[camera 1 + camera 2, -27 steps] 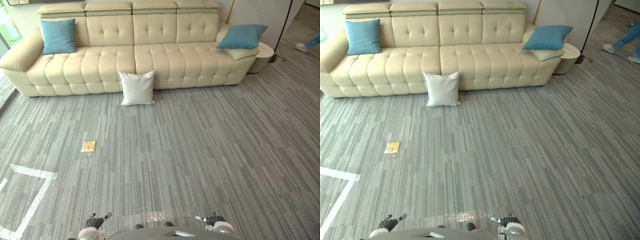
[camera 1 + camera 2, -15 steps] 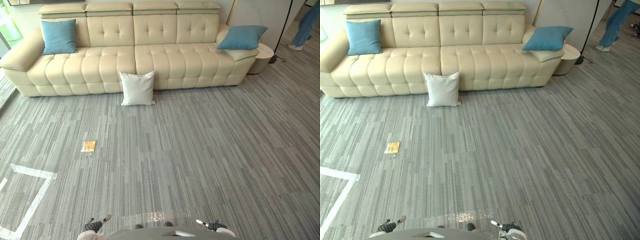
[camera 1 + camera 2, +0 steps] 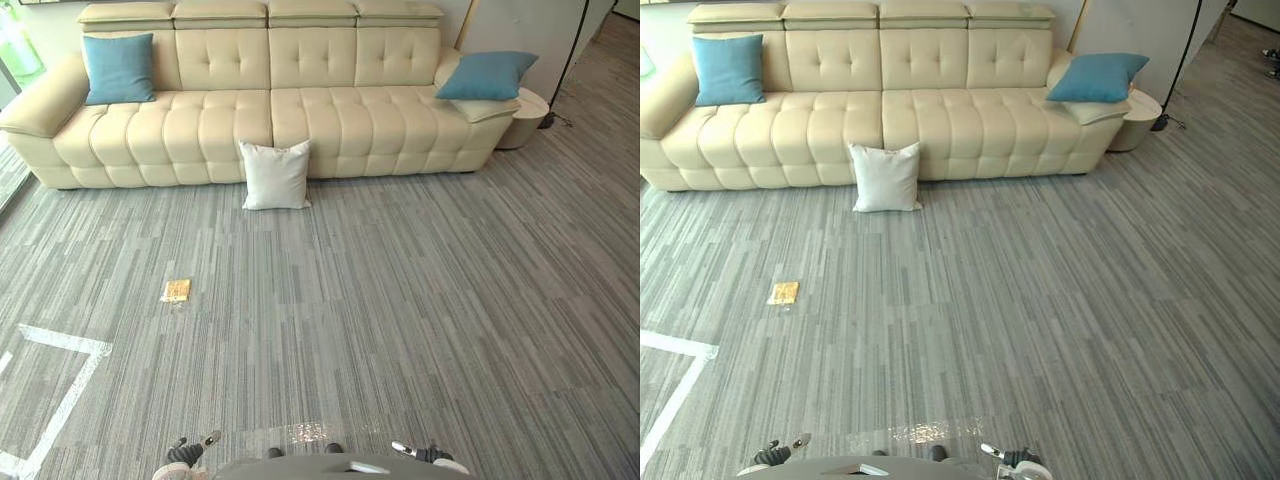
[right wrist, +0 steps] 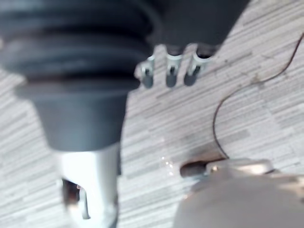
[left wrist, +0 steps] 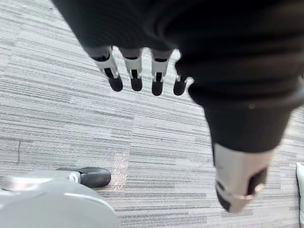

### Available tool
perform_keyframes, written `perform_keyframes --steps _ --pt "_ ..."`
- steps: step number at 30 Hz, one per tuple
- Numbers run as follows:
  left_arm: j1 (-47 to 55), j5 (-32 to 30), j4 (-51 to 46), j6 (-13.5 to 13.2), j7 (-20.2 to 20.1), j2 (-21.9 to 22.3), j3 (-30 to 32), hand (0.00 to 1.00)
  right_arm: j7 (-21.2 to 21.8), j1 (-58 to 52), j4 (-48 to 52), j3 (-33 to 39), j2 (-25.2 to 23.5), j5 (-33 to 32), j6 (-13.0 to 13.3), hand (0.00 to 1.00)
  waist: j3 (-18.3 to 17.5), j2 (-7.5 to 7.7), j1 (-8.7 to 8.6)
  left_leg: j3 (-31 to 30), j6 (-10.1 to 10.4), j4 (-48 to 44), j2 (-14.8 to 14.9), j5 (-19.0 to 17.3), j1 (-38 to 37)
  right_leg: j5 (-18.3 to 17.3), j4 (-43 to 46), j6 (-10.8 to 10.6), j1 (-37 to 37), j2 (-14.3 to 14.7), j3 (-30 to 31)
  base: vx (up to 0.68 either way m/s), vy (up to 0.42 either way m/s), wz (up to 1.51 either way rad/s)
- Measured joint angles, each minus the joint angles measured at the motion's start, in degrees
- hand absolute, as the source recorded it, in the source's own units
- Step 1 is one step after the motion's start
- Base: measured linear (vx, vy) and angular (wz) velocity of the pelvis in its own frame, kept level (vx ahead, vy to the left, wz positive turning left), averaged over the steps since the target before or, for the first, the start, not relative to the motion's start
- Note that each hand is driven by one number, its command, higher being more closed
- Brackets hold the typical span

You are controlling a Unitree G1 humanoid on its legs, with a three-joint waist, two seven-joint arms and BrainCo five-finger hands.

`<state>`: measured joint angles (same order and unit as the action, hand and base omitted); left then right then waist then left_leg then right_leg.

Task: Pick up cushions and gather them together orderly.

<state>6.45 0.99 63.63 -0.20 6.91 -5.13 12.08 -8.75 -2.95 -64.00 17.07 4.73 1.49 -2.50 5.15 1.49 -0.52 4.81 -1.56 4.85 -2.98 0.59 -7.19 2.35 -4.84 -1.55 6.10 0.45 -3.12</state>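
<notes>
A white cushion (image 3: pixel 275 175) leans upright against the front of the cream sofa (image 3: pixel 210 125), standing on the carpet. One blue cushion (image 3: pixel 119 68) rests against the sofa's back at its left end. Another blue cushion (image 3: pixel 486 74) lies tilted on the right armrest. My left hand (image 5: pixel 137 71) hangs low at my side, fingers straight and holding nothing. My right hand (image 4: pixel 171 69) hangs the same way over the carpet, open and empty. Both hands are far from the cushions.
A small yellow flat object (image 3: pixel 176 291) lies on the grey striped carpet at mid left. White tape lines (image 3: pixel 60 345) mark the floor at lower left. A round side table (image 3: pixel 525 110) and a black lamp stand (image 3: pixel 560 80) are right of the sofa.
The person walking at the far right has left the left eye view. Both hands have stayed about where they were at the bottom edge. The cushions have not moved.
</notes>
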Motion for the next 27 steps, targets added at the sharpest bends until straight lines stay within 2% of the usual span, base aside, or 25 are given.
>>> perform_keyframes --steps 12,20,23,24,25,26,27 --pt "0.0 -0.03 0.01 0.0 -0.15 -0.47 -1.13 0.0 0.02 -0.32 0.01 -0.15 -0.06 0.67 -0.01 0.0 0.08 0.27 0.08 0.05 0.08 0.0 0.0 -0.23 0.27 -0.21 -0.08 -0.08 -0.3 -0.01 0.02 0.0 0.0 0.0" --pt "-0.1 -0.05 -0.21 -0.19 -0.1 -0.91 -1.27 0.0 -0.02 -0.2 0.07 -0.11 -0.2 0.65 -0.03 0.0 0.8 0.88 0.9 0.62 -0.66 -0.41 -0.11 -1.0 3.3 -0.84 0.76 -0.77 -3.47 -0.25 0.1 0.02 0.001 -0.03" --pt "-0.11 -0.04 -1.8 -0.26 -0.11 -0.94 -0.94 0.0 -0.04 0.25 0.28 0.16 -0.71 0.63 -0.02 0.0 2.35 1.14 1.45 1.37 -1.18 -8.51 0.02 -6.23 6.62 -4.78 7.33 -1.99 -6.35 -0.92 0.03 0.11 0.044 -0.01" --pt "-0.06 -0.04 -2.3 -0.28 -0.12 -0.78 -0.96 0.0 -0.04 0.2 0.67 0.49 -0.71 0.62 -0.02 0.0 2.54 0.93 1.54 1.4 -1.64 -13.19 0.39 -9.49 8.63 -7.45 12.25 -3.55 -8.26 -1.26 -0.36 0.07 0.059 -0.05" --pt "-0.27 0.0 -2.5 -0.3 -0.05 -0.32 -0.95 0.0 -0.04 -0.28 1.81 1.2 -0.6 0.62 -0.06 0.0 3.2 0.19 1.95 1.54 -2.13 -17.38 1.15 -12.48 9.98 -9.11 19.45 -4.57 -10.71 -1.42 -1.22 0.09 0.082 -0.09" --pt "-0.39 0.0 -2.66 -0.31 -0.01 -0.14 -0.91 0.0 -0.05 -0.57 2.74 1.21 -0.51 0.61 0.03 0.0 3.45 -0.19 2.31 1.63 -2.12 -19.11 1.62 -13.76 10.22 -9.73 24.31 -4.49 -12.8 -1.42 -1.62 0.07 0.07 -0.11" --pt "-0.75 0.0 -2.77 -0.31 -0.02 -0.05 -0.82 0.0 -0.05 -0.89 4.67 1.17 -0.7 0.57 0.04 0.0 4.05 -1.01 2.35 1.47 -2.07 -22.36 2.16 -16.12 10.33 -10.61 35.44 -3.42 -17.91 -2.08 -3.09 0.21 0.086 -0.05"
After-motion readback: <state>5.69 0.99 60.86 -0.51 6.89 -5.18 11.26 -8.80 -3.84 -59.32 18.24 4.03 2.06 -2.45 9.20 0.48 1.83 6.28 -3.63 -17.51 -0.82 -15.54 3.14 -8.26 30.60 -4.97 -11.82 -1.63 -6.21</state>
